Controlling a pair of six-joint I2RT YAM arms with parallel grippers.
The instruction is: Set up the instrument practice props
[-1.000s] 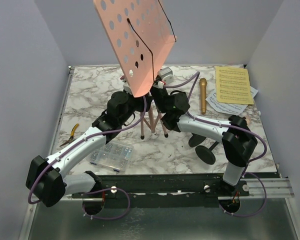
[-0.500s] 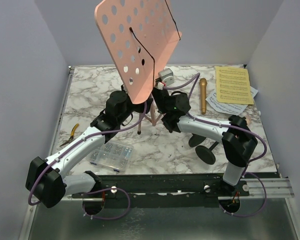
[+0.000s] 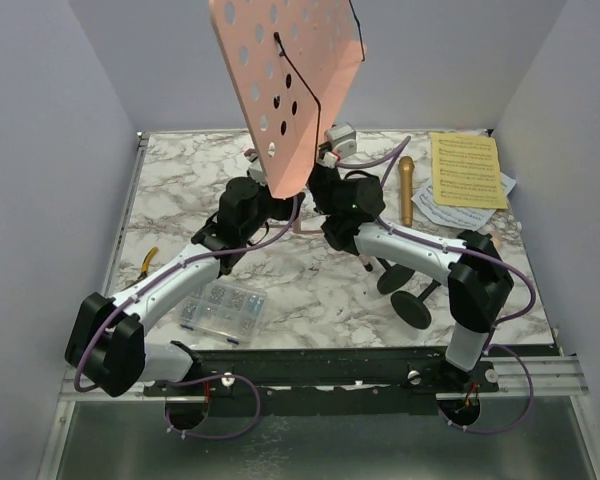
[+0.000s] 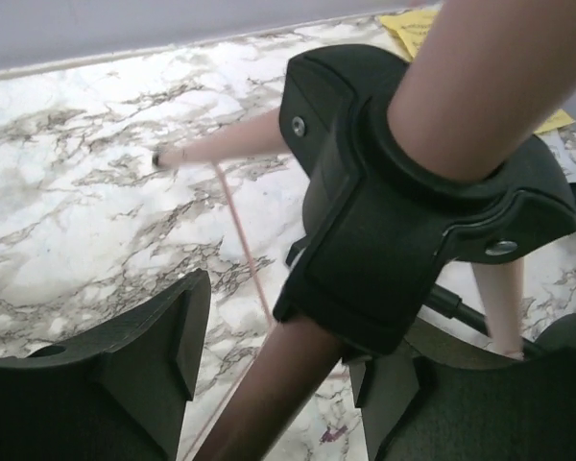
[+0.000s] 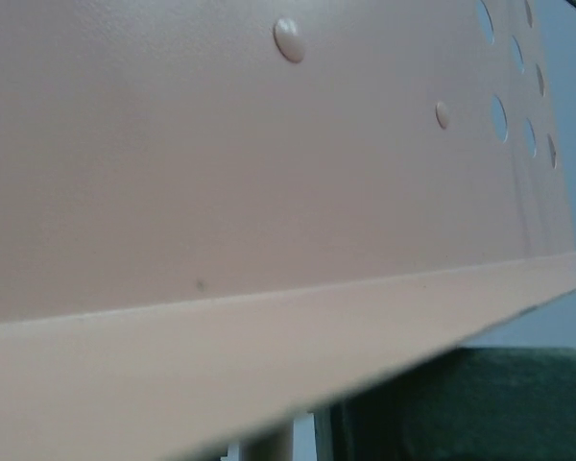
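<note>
The pink perforated music rack (image 3: pixel 290 80) hangs tilted over the middle of the table, held between both arms. My left gripper (image 3: pixel 263 205) is open around its pole (image 4: pixel 278 384) just below the black leg collar (image 4: pixel 413 221). The pole sits slantwise between the jaws. One leg (image 4: pixel 230 149) sticks out sideways above the marble. My right gripper (image 3: pixel 325 190) holds the pole right under the desk. The pink desk (image 5: pixel 221 144) fills the right wrist view and hides the fingers. A gold microphone (image 3: pixel 406 190) and yellow sheet music (image 3: pixel 467 170) lie at the back right.
Two black round-based mic holders (image 3: pixel 414 310) lie under my right forearm. White pages (image 3: pixel 450 212) poke out from under the yellow sheet. A clear screw box (image 3: pixel 222 310) sits near the front left, with yellow-handled pliers (image 3: pixel 140 268) by the left edge.
The rack has swung right and tilted further, and its legs have lifted off the marble. The right gripper rose a little and the left one sank a little. The left jaws widened and are still opening.
</note>
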